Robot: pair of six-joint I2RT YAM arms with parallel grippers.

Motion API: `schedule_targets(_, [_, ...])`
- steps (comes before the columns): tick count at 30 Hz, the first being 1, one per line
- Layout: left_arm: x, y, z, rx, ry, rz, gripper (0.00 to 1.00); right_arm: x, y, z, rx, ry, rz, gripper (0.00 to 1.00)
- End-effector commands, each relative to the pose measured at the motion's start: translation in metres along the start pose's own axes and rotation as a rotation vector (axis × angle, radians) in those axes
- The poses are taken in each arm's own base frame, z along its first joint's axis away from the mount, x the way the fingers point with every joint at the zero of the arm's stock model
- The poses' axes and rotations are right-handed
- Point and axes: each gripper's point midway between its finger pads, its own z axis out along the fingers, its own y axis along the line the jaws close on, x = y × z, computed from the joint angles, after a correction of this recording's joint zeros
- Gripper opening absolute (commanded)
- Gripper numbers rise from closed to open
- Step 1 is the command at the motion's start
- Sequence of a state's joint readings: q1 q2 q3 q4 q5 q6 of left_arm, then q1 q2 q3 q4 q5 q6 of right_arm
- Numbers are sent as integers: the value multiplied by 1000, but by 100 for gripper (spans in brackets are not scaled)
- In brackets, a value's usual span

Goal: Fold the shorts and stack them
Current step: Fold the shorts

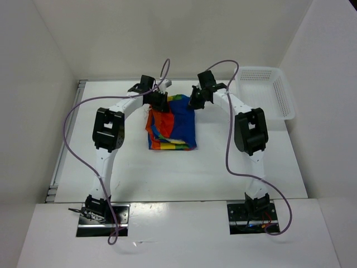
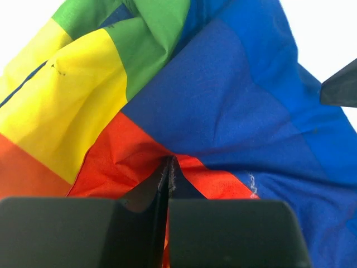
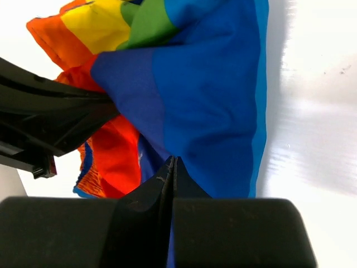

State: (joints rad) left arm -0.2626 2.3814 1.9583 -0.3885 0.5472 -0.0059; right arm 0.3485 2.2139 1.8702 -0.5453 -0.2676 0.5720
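**A:** Shorts (image 1: 173,128) status? Where are they?

**B:** On the white table (image 1: 184,173), slightly toward 12 o'clock from its middle in the top view. They're bunched into a rough rectangle. The blue panel is on top on the 3 o'clock side, and red, orange and yellow stripes show along the 9 and 6 o'clock edges. The near edge lies on the table.

**A:** Left gripper (image 1: 159,100)?

**B:** At the shorts' 11 o'clock corner. In the left wrist view the fingers (image 2: 139,195) are pressed together, with red cloth pinched at the tips. Puckers spread out from the pinch point, and a sliver of orange shows in the seam between the fingers. It's clamped on the shorts.

**A:** Right gripper (image 1: 196,99)?

**B:** At the 1 o'clock corner, close to the left one. In the right wrist view the fingers (image 3: 195,195) are shut above the blue panel, with blue cloth showing in the seam below the tips. It isn't gripping the shorts. The black body at 9 o'clock in that view is the left arm.

**A:** Anything else on the table?

**B:** A white mesh basket (image 1: 268,92) at 2 o'clock from the shorts, against the far right corner, not touching the cloth. I can't see the pocket clearly.
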Motion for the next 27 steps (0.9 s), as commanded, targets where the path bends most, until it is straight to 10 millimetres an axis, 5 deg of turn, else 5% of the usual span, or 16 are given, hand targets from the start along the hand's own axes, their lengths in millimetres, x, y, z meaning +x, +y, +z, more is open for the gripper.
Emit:
schedule_targets(1, [-25, 1, 0, -17, -57, 48, 1, -11, 3, 11, -20, -31, -1, 2])
schedule_targets(7, [11, 8, 12, -23, 12, 5, 4, -2, -40, 59, 82, -14, 34, 2])
schedule_targets(10, [5, 2, 5, -15, -2, 13, 7, 9, -60, 77, 142, 13, 47, 0])
schedule_targets(13, [-12, -9, -11, -4, -33, 33, 11, 0, -58, 68, 160, -17, 42, 0])
schedule_targets(17, [-41, -25, -48, 14, -93, 56, 34, -30, -28, 24, 123, -111, 11, 10])
schedule_targets(18, [-49, -27, -58, 22, -115, 64, 56, -34, -22, 13, 113, -125, -3, 16])
schedule_targets(20, [-69, -40, -84, 30, -162, 91, 74, -51, -4, -25, 100, -190, -40, 36])
schedule_targets(21, [-75, -47, -92, 39, -180, 104, 79, -53, -2, -35, 101, -205, -51, 65])
schedule_targets(22, [-85, -51, -109, 30, -207, 116, 83, -59, 10, -59, 81, -238, -78, 78])
schedule_targets(24, [-93, -58, -123, 17, -225, 128, 91, -59, 7, -77, 107, -266, -95, 98])
schedule_targets(27, [-93, -56, -152, -48, -226, 108, 98, -56, 2, -113, 155, -314, -122, 100])
